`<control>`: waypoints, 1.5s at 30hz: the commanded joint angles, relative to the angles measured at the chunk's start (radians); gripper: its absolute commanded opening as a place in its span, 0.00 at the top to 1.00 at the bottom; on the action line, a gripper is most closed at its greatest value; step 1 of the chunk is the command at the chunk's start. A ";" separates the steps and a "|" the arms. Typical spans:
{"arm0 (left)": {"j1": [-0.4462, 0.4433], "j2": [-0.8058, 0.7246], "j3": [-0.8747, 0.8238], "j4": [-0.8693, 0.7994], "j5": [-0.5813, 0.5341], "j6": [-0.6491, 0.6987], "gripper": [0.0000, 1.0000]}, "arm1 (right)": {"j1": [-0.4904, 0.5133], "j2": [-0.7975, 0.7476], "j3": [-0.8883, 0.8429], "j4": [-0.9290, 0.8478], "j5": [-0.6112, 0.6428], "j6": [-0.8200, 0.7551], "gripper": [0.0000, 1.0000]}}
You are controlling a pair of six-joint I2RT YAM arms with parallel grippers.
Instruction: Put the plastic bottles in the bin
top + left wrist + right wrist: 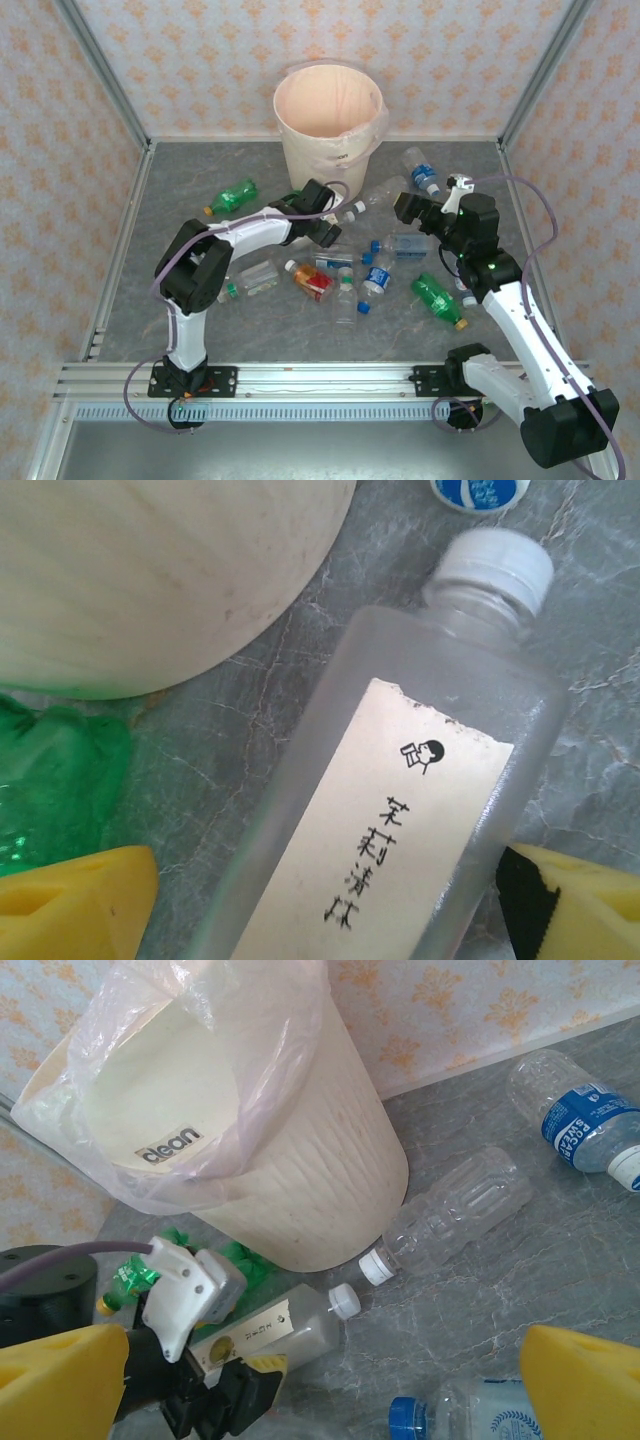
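Frosted bottle (400,780), white cap, cream label, near bin (150,570).

The cream-beige bin (322,160), lined with a thin pinkish bag, stands upright at the far middle of the table. The bottles in view lie on their sides on the table around it. A frosted bottle (400,810) with a white cap and a paper label lies just beside the bin's base, next to what seems to be a crumpled green bottle (50,770). A clear ribbed bottle (455,1210) points its white cap toward the bin, and a blue-labelled bottle (422,172) lies farther right. A yellow-capped green bottle (232,196) lies to the left. In the middle a red-orange bottle (312,280) lies among blue-capped clear bottles (378,275), with a second green bottle (438,298) to their right.
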 commanded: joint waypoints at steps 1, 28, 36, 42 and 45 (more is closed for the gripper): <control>0.015 0.040 0.007 -0.032 0.004 0.010 0.12 | 0.009 -0.020 0.001 -0.003 0.001 0.006 0.00; 0.108 -0.226 -0.306 -0.022 -0.006 -0.113 0.25 | 0.009 -0.005 -0.052 0.072 -0.032 0.047 0.00; 0.117 -0.068 -0.074 -0.168 0.001 -0.097 0.18 | 0.009 -0.036 -0.049 0.040 -0.017 0.046 0.00; 0.119 0.041 0.027 -0.230 0.003 -0.096 0.21 | 0.009 -0.095 -0.086 0.020 0.001 0.051 0.00; 0.119 0.085 0.075 -0.263 0.006 -0.099 0.23 | 0.009 -0.106 -0.091 0.008 0.001 0.052 0.00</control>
